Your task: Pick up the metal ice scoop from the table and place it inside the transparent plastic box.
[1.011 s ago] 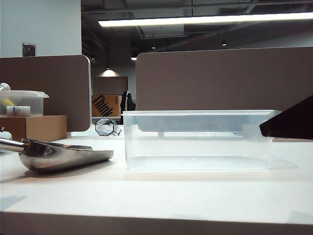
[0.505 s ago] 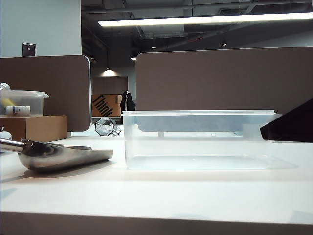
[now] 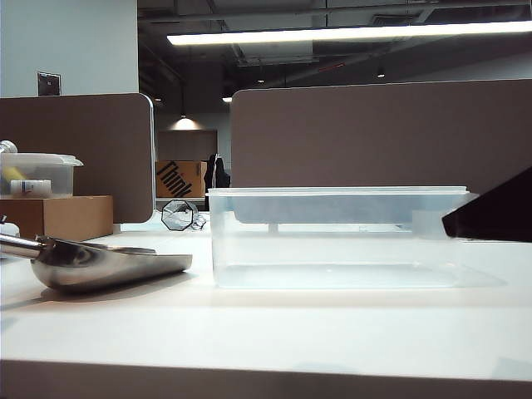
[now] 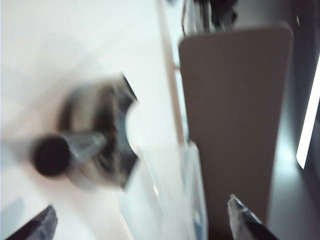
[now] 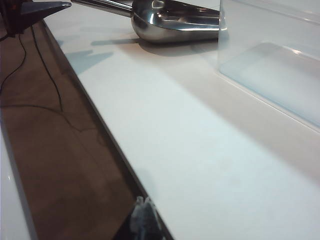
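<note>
Exterior view: the metal ice scoop lies on the table at the left, bowl resting on the white top, flat lip pointing toward the transparent plastic box, handle running off the left edge. Scoop and box are near each other w/ a narrow strip of bare table between, not touching. The box stands upright, approx. centre, nothing visible inside it. Behind at far left, a smaller lidded tub w/ yellow and white items sits on a cardboard box. Brown partition panels stand behind the table. A dark wedge at the right edge, in front of the box's right end, looks like part of the right arm; can't tell more.

Left wrist view is blurred. The left gripper points nearly level toward the scoop, seen from the handle end, w/ the box wall just beside the scoop's far end. Two dark fingertips show at opposite corners, far apart w/ nothing between: jaws released, holding nothing.

Right wrist view: the right gripper is only a small blurred bit at the frame edge, over the table's front edge; can't tell whether its jaws are apart or closed. Scoop and a box corner lie well beyond it.
</note>
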You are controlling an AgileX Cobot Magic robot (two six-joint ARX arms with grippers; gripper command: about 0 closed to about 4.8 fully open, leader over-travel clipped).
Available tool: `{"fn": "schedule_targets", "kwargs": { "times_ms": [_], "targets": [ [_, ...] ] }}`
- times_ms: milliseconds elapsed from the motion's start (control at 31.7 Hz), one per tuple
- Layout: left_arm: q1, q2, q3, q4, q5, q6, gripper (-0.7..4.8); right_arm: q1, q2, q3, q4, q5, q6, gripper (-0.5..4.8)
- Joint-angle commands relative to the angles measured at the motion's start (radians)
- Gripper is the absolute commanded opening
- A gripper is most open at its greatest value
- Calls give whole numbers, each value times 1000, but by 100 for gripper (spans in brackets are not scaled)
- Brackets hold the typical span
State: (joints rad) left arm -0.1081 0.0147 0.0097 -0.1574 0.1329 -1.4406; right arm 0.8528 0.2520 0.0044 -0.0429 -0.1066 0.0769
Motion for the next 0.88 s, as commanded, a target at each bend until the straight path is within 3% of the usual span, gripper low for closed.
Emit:
{"fn": "schedule_targets", "kwargs": {
  "times_ms": [32,316,569,885],
  "targets": [
    [-13,42,-3,-34,-113,12,479,0,8,1,18,0,-2,-1],
    [-13,185,-3,-1,-118,-10,479,-1,50,1,17,0,-2,-1],
    [-13,188,-3,19,-182,-54,479,-1,50,1,17,0,-2,-1],
    [-13,188,-3,45,-156,-60,479,-1,50,1,17,0,-2,-1]
  ]
}}
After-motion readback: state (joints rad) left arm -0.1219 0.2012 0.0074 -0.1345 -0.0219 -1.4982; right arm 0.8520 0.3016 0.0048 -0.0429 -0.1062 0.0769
